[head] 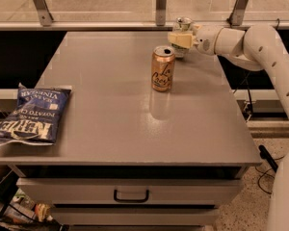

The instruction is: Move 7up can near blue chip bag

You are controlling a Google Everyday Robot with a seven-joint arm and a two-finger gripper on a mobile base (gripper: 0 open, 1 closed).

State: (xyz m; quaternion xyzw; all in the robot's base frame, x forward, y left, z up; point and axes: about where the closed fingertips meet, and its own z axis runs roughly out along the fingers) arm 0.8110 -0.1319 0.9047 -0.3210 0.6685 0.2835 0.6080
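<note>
The 7up can [183, 25], a small pale can with a silver top, stands near the table's far right edge. My gripper [181, 39] reaches in from the right and sits right at the can's body, covering its middle. The blue chip bag [32, 115], dark blue with white lettering, lies flat on the table's left front edge, partly hanging over it. The bag is far from the can and the gripper.
A gold-orange can with script lettering [163, 68] stands upright just in front and left of the gripper. The grey table [115, 129] has a drawer below its front edge. A rail with metal posts [159, 4] runs behind the table. My arm [260, 42] spans the right side.
</note>
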